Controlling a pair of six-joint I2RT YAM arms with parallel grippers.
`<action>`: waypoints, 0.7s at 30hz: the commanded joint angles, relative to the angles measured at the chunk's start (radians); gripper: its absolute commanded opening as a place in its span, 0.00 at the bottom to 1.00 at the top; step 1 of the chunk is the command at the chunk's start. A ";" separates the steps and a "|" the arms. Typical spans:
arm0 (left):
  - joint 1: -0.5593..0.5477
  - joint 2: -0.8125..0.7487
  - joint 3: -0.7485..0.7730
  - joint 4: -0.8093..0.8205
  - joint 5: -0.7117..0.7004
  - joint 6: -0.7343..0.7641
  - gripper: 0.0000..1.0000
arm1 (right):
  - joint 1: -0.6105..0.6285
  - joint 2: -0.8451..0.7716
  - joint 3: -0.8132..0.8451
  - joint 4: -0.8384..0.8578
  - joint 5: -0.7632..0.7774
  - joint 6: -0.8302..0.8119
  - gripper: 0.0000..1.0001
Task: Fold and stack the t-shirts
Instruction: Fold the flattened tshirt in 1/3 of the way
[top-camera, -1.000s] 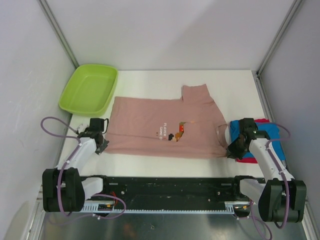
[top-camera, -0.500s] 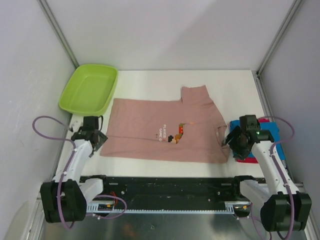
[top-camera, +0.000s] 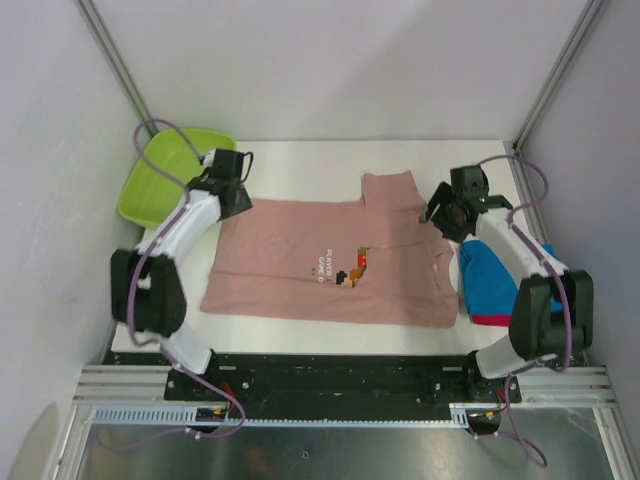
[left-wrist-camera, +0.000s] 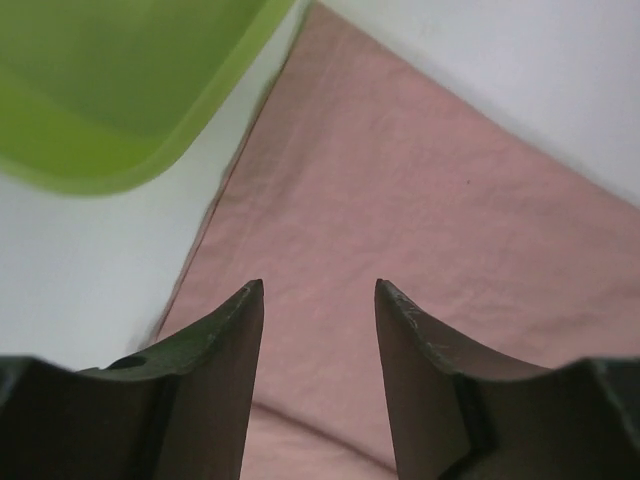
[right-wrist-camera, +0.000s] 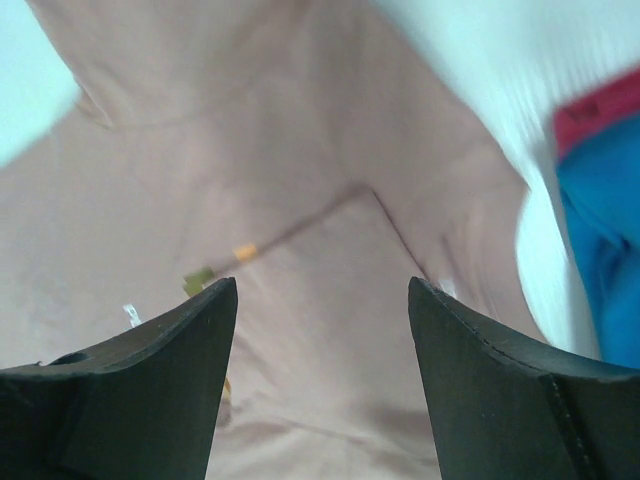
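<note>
My left gripper (left-wrist-camera: 318, 290) hangs half open and empty over the far-left corner of the pink shirt (top-camera: 320, 250), beside the tub (top-camera: 150, 185). My right gripper (right-wrist-camera: 322, 290), open wider and empty, hangs over its far-right sleeve. The shirt lies flat, its long axis running left to right between them.

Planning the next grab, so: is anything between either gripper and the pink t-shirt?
Nothing visible. Both wrist views show only the bare pink t-shirt under the open left gripper and right gripper. The green tub lies off to one side of the left one.
</note>
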 joint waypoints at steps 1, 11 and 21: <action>-0.009 0.188 0.167 0.030 -0.022 0.068 0.51 | 0.003 0.133 0.146 0.154 -0.008 -0.059 0.73; -0.010 0.541 0.482 0.031 -0.123 0.073 0.45 | -0.013 0.336 0.306 0.194 -0.022 -0.106 0.72; 0.002 0.648 0.575 0.027 -0.228 -0.021 0.43 | -0.048 0.398 0.339 0.233 -0.076 -0.133 0.72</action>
